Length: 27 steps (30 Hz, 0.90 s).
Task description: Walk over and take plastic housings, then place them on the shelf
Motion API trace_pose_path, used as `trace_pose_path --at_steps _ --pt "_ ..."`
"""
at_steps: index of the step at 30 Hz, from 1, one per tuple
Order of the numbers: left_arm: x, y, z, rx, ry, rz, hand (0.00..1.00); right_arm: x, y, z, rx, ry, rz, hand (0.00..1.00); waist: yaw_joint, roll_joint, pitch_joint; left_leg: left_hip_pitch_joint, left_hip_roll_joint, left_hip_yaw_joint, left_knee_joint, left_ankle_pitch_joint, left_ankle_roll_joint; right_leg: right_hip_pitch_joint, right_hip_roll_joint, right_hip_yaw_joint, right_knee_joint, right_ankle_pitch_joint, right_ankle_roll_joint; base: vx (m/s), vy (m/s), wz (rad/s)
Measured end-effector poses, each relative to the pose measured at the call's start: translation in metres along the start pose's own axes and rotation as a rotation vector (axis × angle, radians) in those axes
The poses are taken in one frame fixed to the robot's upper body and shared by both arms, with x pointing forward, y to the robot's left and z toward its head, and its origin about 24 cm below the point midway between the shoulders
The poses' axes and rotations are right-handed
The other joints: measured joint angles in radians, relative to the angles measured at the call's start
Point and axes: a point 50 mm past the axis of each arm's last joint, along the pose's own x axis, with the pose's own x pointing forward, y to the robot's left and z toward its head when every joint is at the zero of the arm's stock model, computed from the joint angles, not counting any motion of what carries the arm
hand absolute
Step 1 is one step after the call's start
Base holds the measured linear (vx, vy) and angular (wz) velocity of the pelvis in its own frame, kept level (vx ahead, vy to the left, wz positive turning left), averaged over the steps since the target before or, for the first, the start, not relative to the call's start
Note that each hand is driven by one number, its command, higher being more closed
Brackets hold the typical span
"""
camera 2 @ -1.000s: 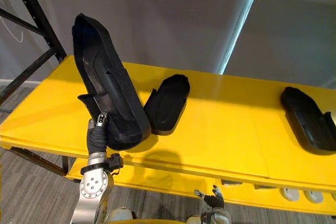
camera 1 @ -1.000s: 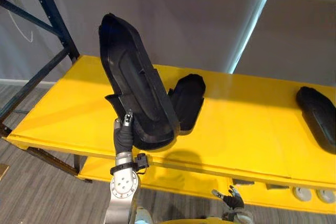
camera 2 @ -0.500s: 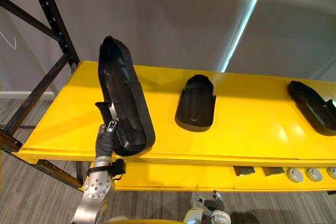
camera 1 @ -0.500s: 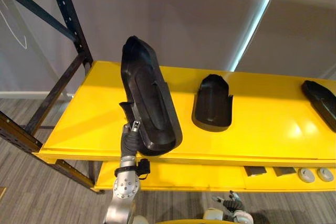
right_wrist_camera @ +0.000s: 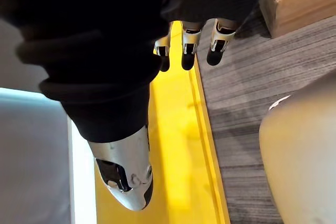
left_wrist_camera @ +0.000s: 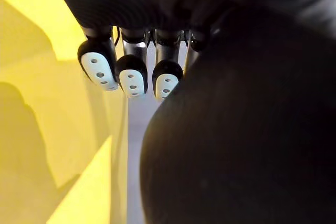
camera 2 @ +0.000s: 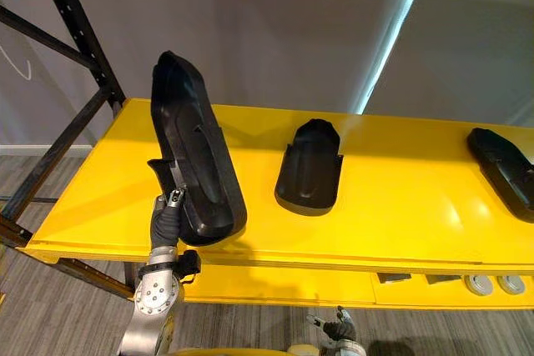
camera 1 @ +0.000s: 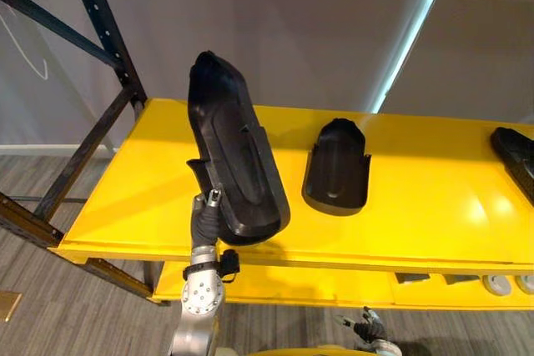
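Long black plastic housing [camera 1: 234, 164], held upright over yellow shelf [camera 1: 417, 206] by left hand [camera 1: 203, 221], fingers [left_wrist_camera: 130, 74] clamped at its base: top-heavy, may topple onto shorter black housing [camera 1: 336, 168].

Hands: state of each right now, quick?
Left hand: shut on the large black plastic housing.
Right hand: open, fingers relaxed, holding nothing.
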Motion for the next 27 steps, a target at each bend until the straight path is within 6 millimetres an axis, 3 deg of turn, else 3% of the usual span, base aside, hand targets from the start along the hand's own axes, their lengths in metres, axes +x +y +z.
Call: trace_pose_path --at_steps 10,17,27 --pt "0.003 0.017 -0.003 0.047 0.011 0.075 1.0 -0.002 -0.001 -0.006 -0.017 0.013 0.0 0.0 0.017 0.007 -0.006 0.011 -0.006 0.065 -0.047 0.012 0.015 0.039 0.005 0.041 -0.149 0.111 0.016 -0.1 0.04 -0.15" --pt "0.012 0.039 -0.005 0.179 0.008 0.127 1.0 -0.003 -0.003 -0.009 -0.044 0.023 0.004 0.0 0.017 0.011 -0.035 0.034 -0.019 0.081 -0.105 0.044 0.01 0.055 0.005 0.056 -0.21 0.152 0.02 -0.03 0.002 -0.05" --pt "0.043 0.068 -0.035 0.391 0.148 0.134 1.0 0.0 -0.007 -0.005 -0.087 0.016 0.037 0.0 0.005 0.029 -0.051 0.089 -0.055 0.091 -0.233 0.115 0.014 0.055 0.003 0.065 -0.252 0.173 0.029 0.02 -0.001 -0.05"
